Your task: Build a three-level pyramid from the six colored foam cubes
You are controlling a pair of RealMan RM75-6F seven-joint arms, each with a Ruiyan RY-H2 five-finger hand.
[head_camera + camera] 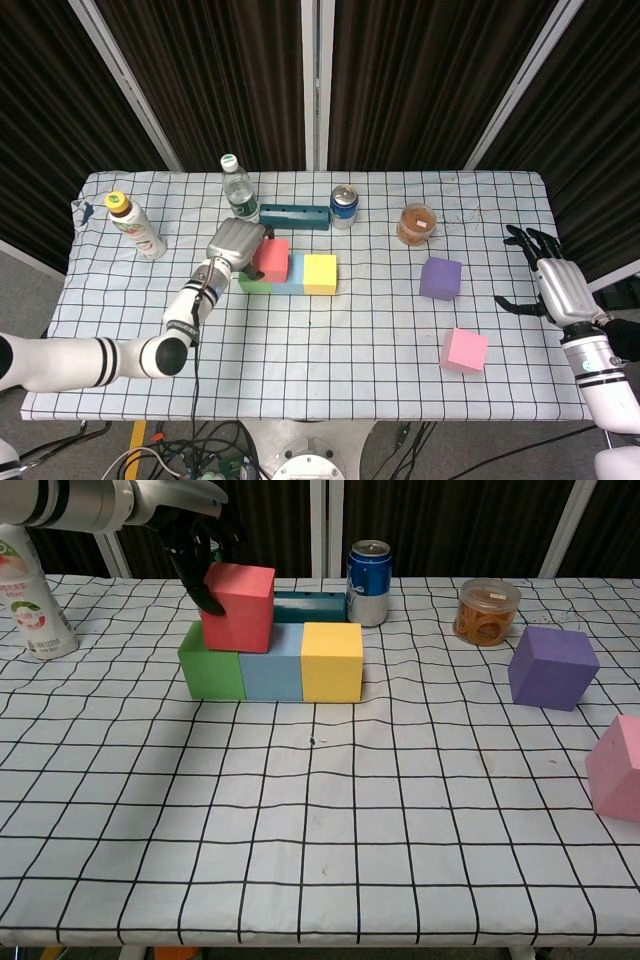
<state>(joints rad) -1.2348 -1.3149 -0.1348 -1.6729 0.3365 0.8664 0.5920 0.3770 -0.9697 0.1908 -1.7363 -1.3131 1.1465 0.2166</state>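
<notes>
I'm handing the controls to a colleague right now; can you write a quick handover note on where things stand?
Left robot hand: holds the red cube, which sits on the green cube and blue cube, over their seam.
Right robot hand: open, empty, over the table's right edge.
Done: bottom row of green, blue and yellow cube lined up, touching. Red is in place as the first second-level cube, not yet released.
Left: release red; set one more cube beside it over blue and yellow, then the last on top. The purple cube and pink cube wait loose at right.
</notes>
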